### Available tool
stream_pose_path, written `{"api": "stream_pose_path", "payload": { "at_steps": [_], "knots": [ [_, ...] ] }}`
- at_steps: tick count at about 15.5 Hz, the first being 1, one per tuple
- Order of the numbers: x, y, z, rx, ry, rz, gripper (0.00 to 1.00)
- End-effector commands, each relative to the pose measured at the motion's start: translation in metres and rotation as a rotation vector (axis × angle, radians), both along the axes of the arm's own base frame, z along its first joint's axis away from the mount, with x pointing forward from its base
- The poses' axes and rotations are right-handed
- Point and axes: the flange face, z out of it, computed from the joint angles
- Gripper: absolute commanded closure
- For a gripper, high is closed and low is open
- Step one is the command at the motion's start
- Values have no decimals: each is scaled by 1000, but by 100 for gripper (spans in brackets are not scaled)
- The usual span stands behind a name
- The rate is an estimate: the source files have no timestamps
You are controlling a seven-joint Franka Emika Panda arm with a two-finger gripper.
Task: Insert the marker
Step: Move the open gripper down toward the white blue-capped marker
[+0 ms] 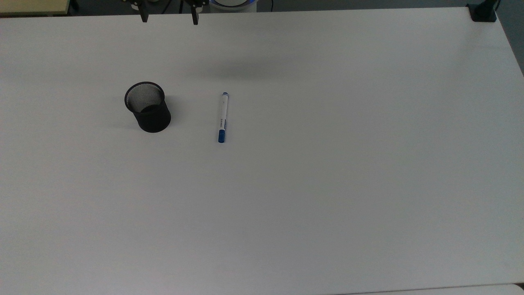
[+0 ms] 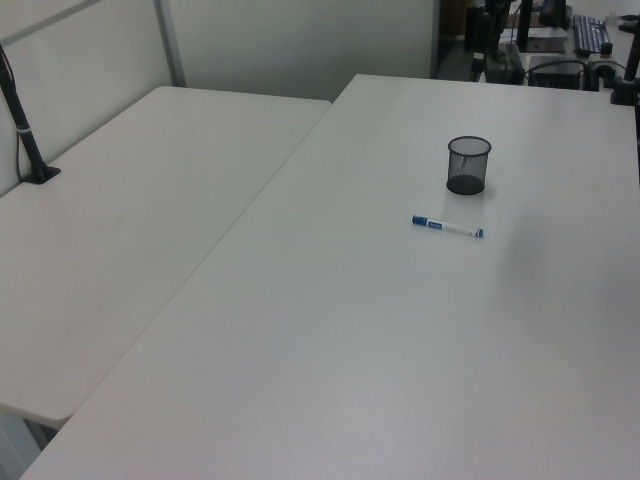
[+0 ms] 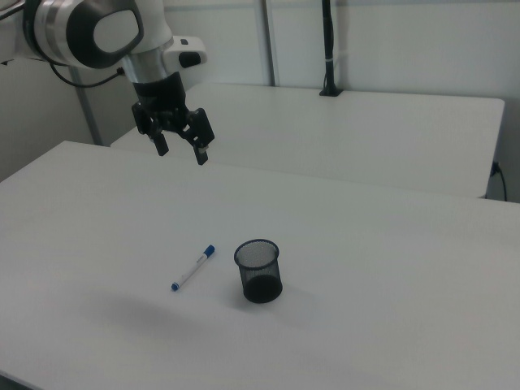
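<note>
Right view: we see the gripper [image 3: 181,149] spread wide, high above the marker [image 3: 193,267], which lies flat left of the mesh cup [image 3: 259,271].

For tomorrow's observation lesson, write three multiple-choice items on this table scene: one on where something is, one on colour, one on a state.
1. In the right view, where is the marker?
A. Inside the mesh cup
B. Flat on the table, to the cup's left
C. Held by the tool

2. What colour is the marker's cap?
A. Blue
B. Red
C. Green

3. How is the tool?
A. Shut on the marker
B. Open, holding nothing, above the table
C. Inside the cup

Answers:
1 B: the marker lies apart from the mesh cup on the table.
2 A: both ends show blue.
3 B: its fingers are spread and nothing is between them.
</note>
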Motion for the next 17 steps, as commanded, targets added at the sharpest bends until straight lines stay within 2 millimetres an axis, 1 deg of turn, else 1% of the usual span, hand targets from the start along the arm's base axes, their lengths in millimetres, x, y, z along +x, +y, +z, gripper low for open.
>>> {"api": "stream_pose_path", "payload": {
  "at_steps": [1,16,17],
  "knots": [
    [-4,5,7,15,-3,20,0],
    [-5,3,7,16,-1,26,0],
    [-5,0,7,16,-1,28,0]
  ]
}}
